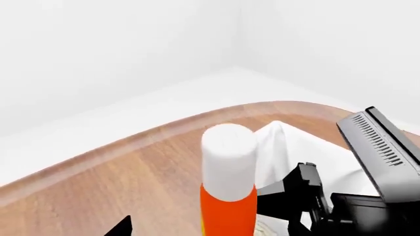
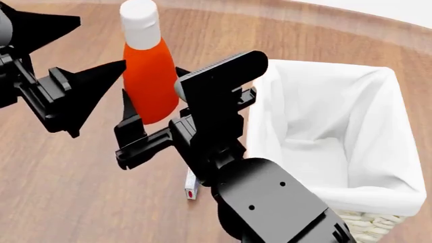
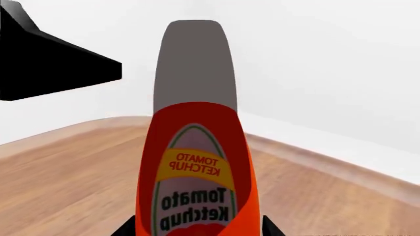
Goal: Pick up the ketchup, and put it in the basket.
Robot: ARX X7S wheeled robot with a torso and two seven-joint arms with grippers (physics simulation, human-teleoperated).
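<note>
The ketchup (image 2: 148, 76) stands upright at upper left of the head view, clamped low in the right claw (image 2: 152, 121), just left of the basket (image 2: 284, 71). The left claw (image 2: 74, 76) gapes wide, empty.

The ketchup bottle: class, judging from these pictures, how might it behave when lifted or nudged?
The ketchup bottle is tall, narrowing to its white cap, so a nudge up high would probably tip it. Its glossy sides look smooth and tapered, so it might slip in a loose grip. It looks like plastic, probably not fragile.

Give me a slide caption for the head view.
Right gripper holds the ketchup beside the basket.
</note>
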